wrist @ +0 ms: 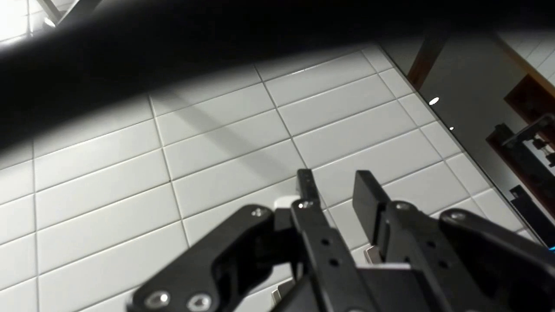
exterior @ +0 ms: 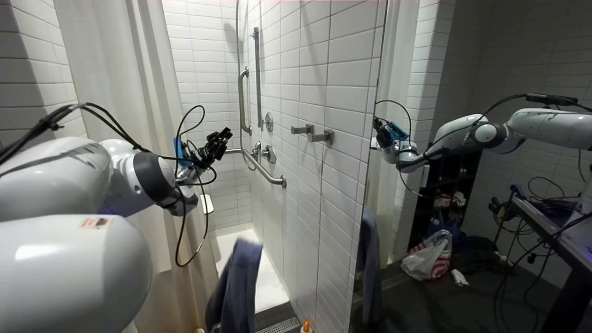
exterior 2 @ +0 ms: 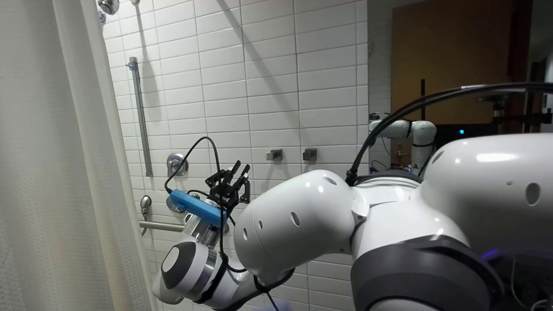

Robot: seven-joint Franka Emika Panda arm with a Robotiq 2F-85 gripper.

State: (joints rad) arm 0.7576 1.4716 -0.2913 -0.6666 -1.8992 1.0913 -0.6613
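Robotiq gripper (wrist: 334, 181): your jaws stand apart, lower right of the wrist view.
Metal wall hooks (exterior 2: 309, 155): frame centre in an exterior view.
Shower curtain (exterior 2: 65, 164): left side there.

I hold my glossy white arm with dark grey joint covers (exterior 2: 302, 194) bent, its forward part sloping down to the rounded white and dark grey wrist (exterior 2: 185, 265). From there my black, jointed two-finger gripper (wrist: 337, 190) points upward at a tilt in both exterior views. In the wrist view, its flat black fingers (wrist: 368, 199) stand apart, with a modest gap between them.
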